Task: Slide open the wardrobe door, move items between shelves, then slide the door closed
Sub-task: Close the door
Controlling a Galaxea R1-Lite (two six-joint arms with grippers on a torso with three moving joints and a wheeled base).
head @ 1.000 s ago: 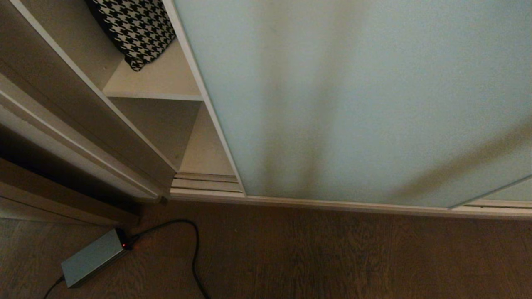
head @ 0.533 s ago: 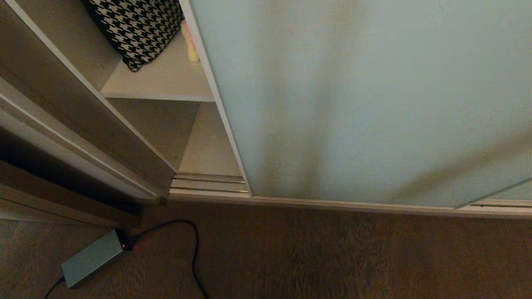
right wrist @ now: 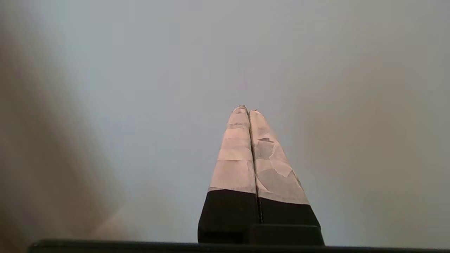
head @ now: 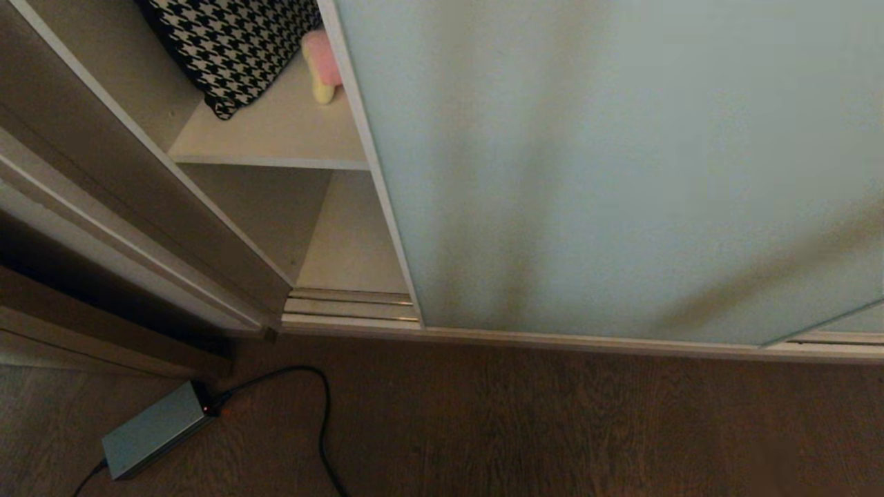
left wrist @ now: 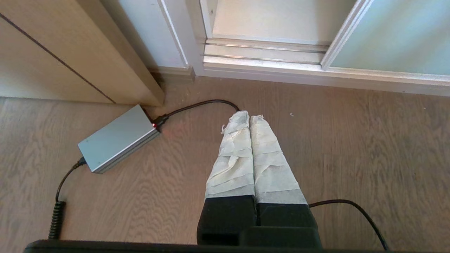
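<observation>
Most of the head view is filled by the sliding wardrobe door (head: 608, 166), frosted pale blue-green glass in a slim off-white frame, with its left edge standing partway along the opening so a strip of the wardrobe shows on the left. In that gap sits the upper shelf (head: 276, 134), and on it a pale yellow plush toy (head: 323, 65) with a pink part, peeking out right beside the door's edge and half hidden behind it. Next to it on the same board is a black and white houndstooth cushion (head: 228, 45). The lower shelf (head: 349, 241) shows below, looks bare as far as I can see, though most of it is behind the glass. The door track (head: 349, 307) runs along the bottom.

Right tool (right wrist: 246, 109) has its taped fingers pressed together with nothing between them, pointing at the frosted glass, close to it; can't tell if it's touching. Left tool (left wrist: 249, 115) is also closed and empty, hanging over the brown wood floor (left wrist: 351, 147) well clear of the wardrobe, near a grey power brick (left wrist: 117, 138) with a black cable (left wrist: 204, 103).
</observation>
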